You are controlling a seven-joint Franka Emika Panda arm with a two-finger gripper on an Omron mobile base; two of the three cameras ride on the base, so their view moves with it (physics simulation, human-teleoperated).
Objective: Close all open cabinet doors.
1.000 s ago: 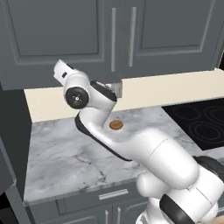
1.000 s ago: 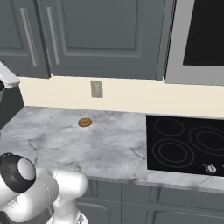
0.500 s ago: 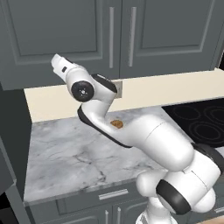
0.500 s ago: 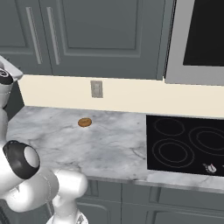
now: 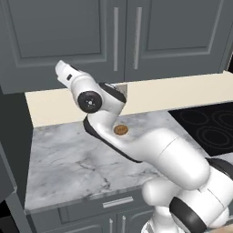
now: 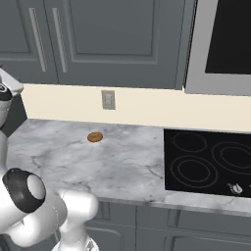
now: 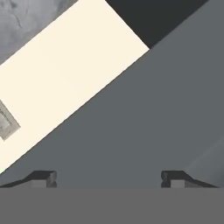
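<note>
Left base view: the white arm reaches up and left toward the dark grey cabinet doors above the marble surface; a small brown disc lies by the far wall. Right base view: the doors hang at upper left; a stovetop sits right. Hand view: the gripper stands open, empty, close before a door face.

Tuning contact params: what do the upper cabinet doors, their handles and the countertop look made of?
Cabinet doors: matte dark grey, painted wood by the look; recessed panels, no gloss.
Handles: brushed metal, probably; thin silver bars.
Countertop: polished marble or imitation; white-grey veining.
All rendered, so material stays a guess.
</note>
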